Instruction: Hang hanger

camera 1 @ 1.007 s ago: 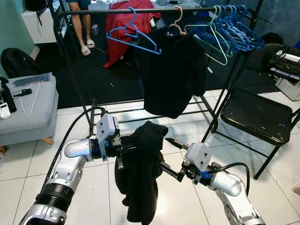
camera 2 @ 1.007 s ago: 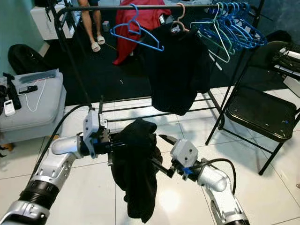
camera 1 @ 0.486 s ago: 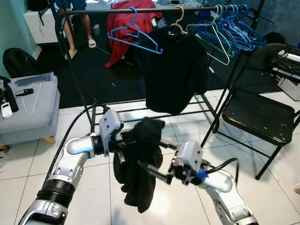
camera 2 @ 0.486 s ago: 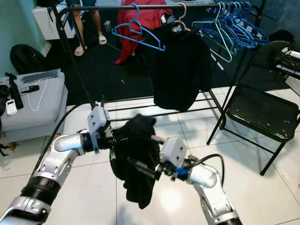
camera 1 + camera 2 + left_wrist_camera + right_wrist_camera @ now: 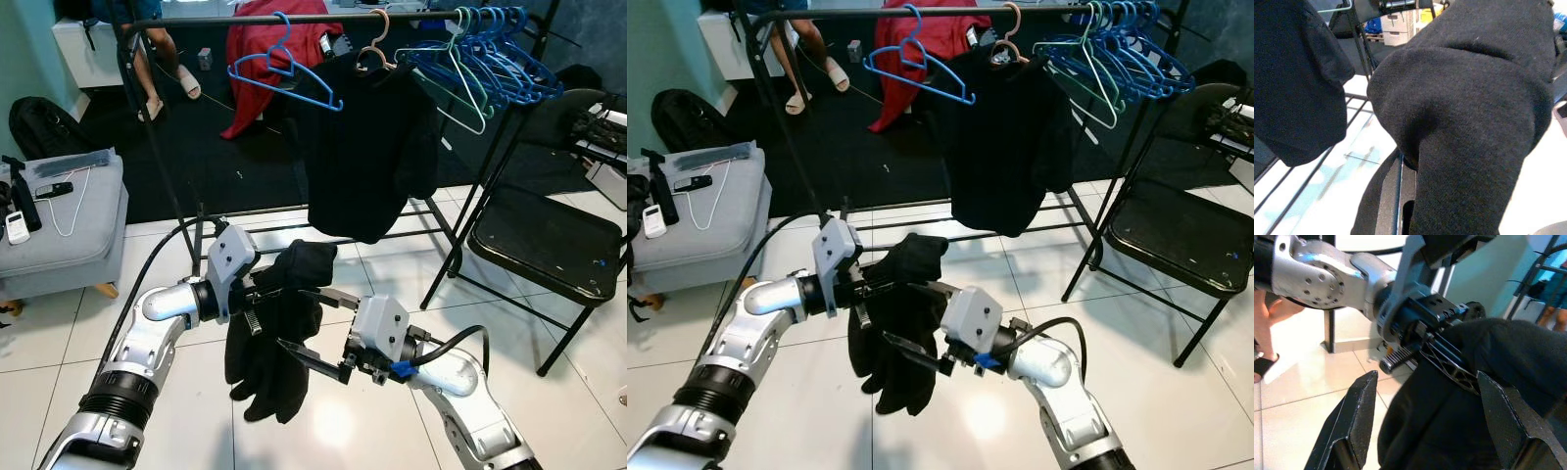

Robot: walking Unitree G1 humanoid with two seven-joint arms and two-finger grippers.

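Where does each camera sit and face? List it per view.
Head stereo pair: looks down past both arms at clothes rack.
Left wrist: along left gripper, close on black garment.
Right wrist: between open fingers of right gripper, toward left gripper.
Shared: the garment.

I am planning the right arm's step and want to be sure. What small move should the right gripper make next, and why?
Probably close the right gripper on the black garment. Its fingers stand open on either side of the cloth, which hangs draped over the left gripper, well below the rack rail.
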